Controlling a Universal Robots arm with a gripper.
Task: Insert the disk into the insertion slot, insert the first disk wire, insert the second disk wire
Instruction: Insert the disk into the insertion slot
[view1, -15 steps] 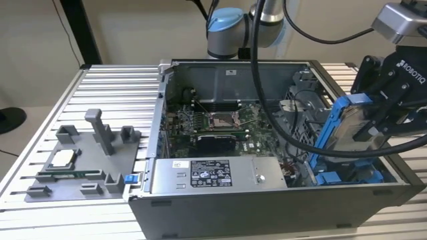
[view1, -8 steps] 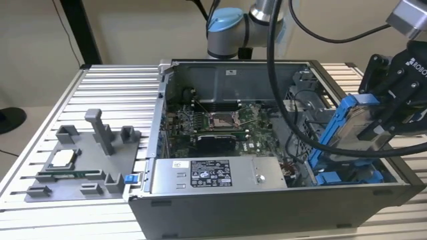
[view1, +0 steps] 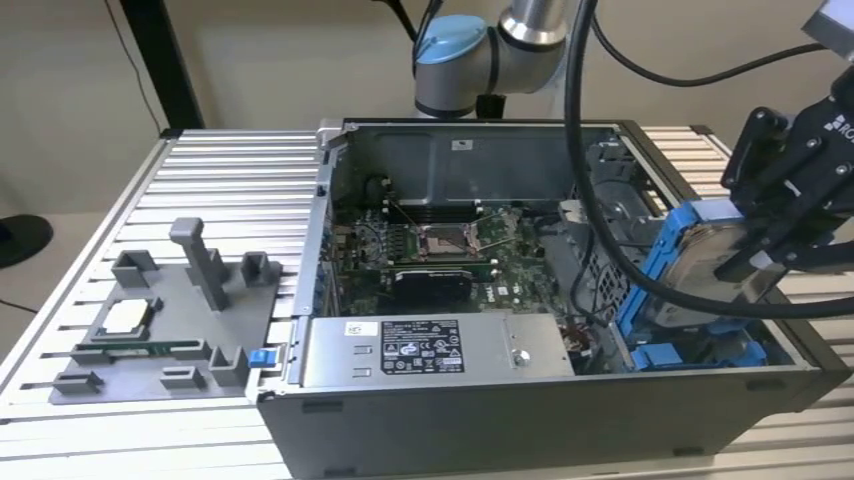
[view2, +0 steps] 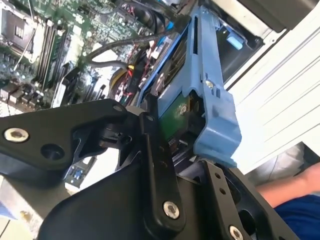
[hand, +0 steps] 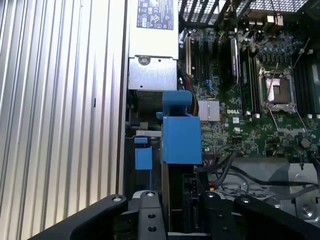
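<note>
Hand (view1: 771, 250) clenched on disk (view1: 705, 262), held on edge over slot (view1: 667, 353) | judged: keep disk square to slot, lower straight, slowly | risk: cable (view1: 577, 150) snagging

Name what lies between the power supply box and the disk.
Exterior view: a tangle of loose wires lies between the power supply box and the disk.

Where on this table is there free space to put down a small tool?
Bare slats of the table lie at the exterior view's left, between the grey fixture and the far edge. Inside the computer case it is crowded, most around the gripper holding the disk.
</note>
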